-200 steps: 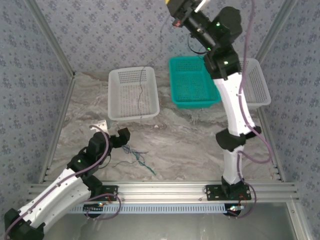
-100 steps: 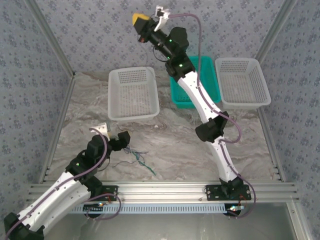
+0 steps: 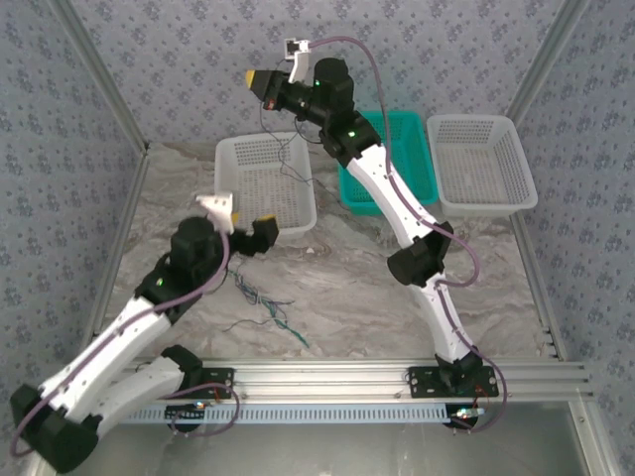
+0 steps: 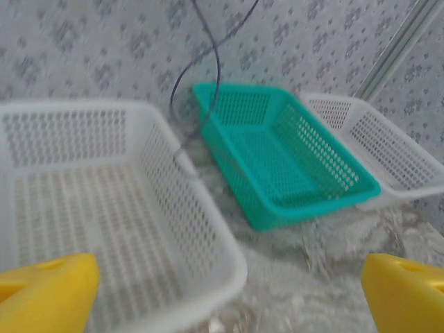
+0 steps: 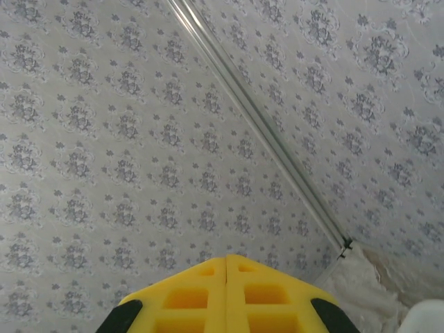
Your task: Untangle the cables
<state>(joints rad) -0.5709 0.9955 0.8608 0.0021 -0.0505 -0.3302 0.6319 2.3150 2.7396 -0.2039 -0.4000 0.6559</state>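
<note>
Top external: right gripper [image 3: 256,78] is raised high, fingers clenched. A dark cable [image 3: 290,157] hangs from them, its lower end over the left white basket [image 3: 220,188] directly beneath. Left gripper [image 3: 243,220] has its fingers spread wide and empty, just short of that basket's near rim. The remaining cables [image 3: 263,302] lie tangled on the table below and behind those fingers, apart from them.

Left wrist: yellow fingers [image 4: 45,288] sit at the two lower corners, released, with nothing between them. Ahead and left is the white basket [image 4: 208,229]; beyond it to the right are the teal basket [image 4: 305,173] and then a second white basket [image 4: 395,159]. The dark cable [image 4: 216,66] drops from above, its tip at the near basket's right rim.

Right wrist: yellow fingers [image 5: 208,298] are pressed flush together. The cable is not discernible at the seam. Patterned wall ahead.
</note>
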